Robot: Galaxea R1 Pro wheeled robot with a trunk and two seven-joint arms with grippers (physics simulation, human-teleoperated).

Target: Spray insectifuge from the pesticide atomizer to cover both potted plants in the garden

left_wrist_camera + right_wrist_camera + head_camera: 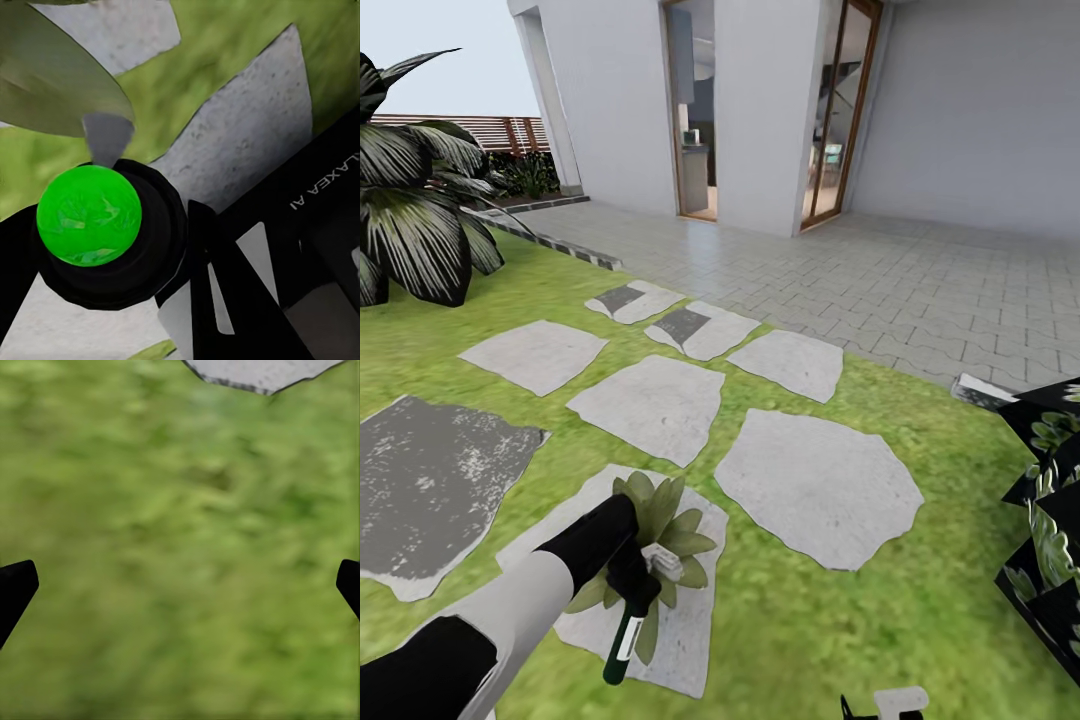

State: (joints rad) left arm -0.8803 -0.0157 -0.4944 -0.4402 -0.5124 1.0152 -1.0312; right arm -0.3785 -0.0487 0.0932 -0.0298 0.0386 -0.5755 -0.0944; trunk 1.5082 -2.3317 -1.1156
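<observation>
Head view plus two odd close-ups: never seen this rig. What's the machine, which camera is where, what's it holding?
It is a simulated two-armed wheeled robot. The wide picture comes from its head, looking down at a lawn with stepping stones. The other two come from cameras by each gripper. The left gripper holds a dark-green spray bottle over a small potted plant; its wrist camera sees the bottle end-on. The right gripper is open over bare grass, holding nothing.
</observation>
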